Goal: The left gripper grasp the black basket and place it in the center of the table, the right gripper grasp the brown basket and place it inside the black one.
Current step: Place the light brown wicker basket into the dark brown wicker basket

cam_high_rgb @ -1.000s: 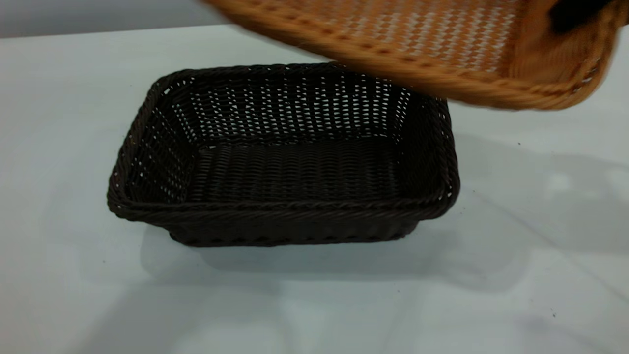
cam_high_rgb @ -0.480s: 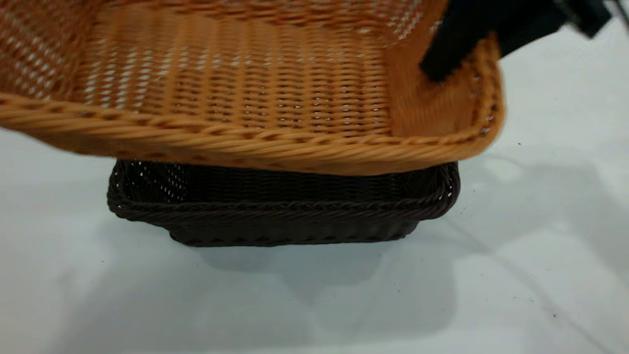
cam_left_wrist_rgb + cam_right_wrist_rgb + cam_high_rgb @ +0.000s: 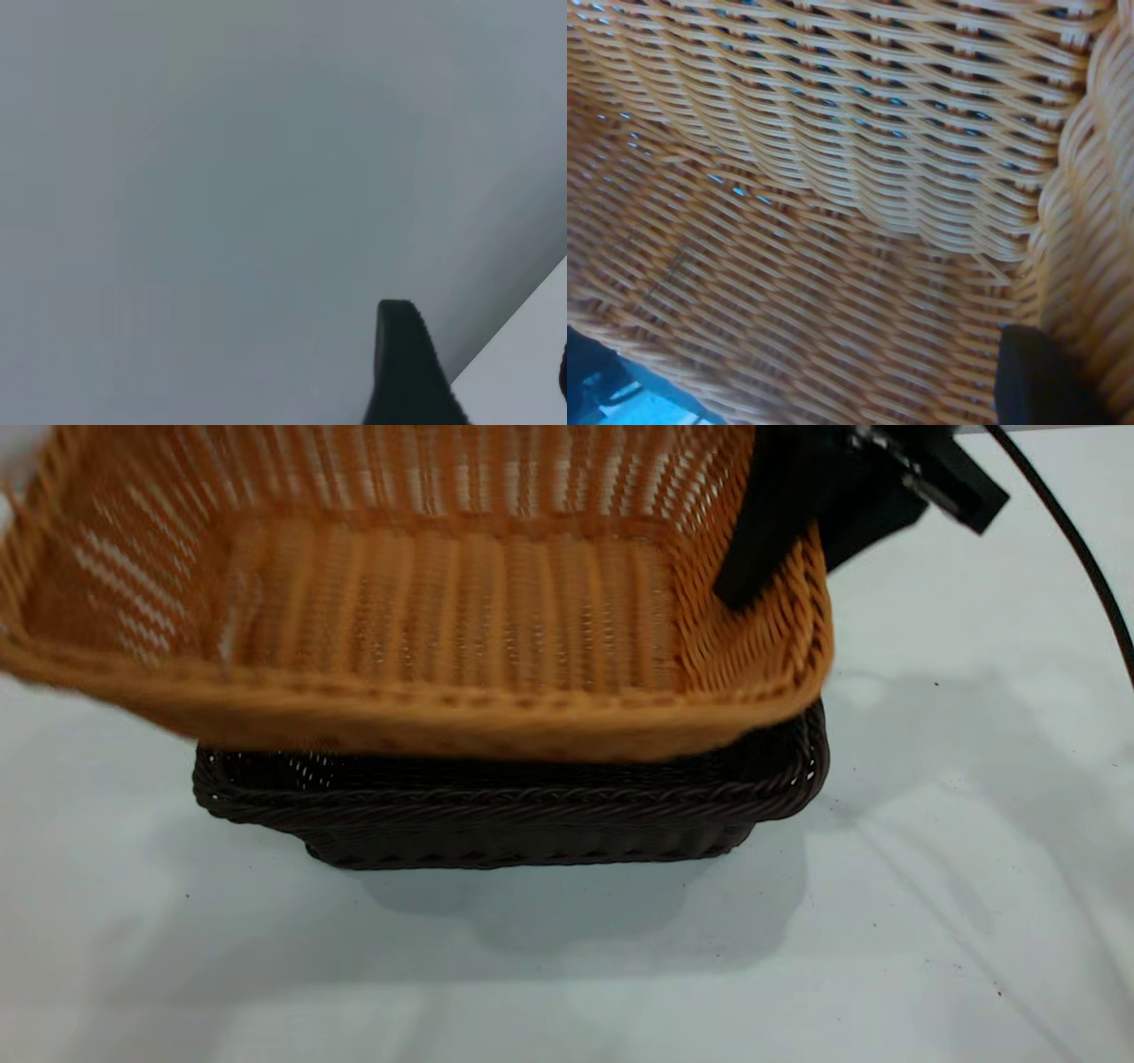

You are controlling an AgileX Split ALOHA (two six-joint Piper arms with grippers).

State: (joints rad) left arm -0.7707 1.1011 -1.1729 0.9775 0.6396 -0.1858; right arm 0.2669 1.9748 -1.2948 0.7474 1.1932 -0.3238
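Note:
The black basket [image 3: 532,815] stands flat on the white table [image 3: 930,886], only its near rim and front wall showing. The orange-tan brown basket [image 3: 425,620] hangs just above it, tipped toward the camera, its near rim low over the black rim. My right gripper [image 3: 797,558] is shut on the brown basket's right short wall, one finger [image 3: 753,549] inside it. The right wrist view is filled with the brown basket's weave [image 3: 833,195] beside one black finger [image 3: 1041,376]. In the left wrist view, my left gripper [image 3: 483,372] is open over a bare grey surface, away from both baskets.
A black cable [image 3: 1081,549] curves down at the far right above the table. Soft shadows lie on the tabletop in front of and to the right of the baskets. A few dark specks dot the surface.
The brown basket has swung in from the upper right, leftward and down, until it covers most of the black basket. The black basket has stayed put.

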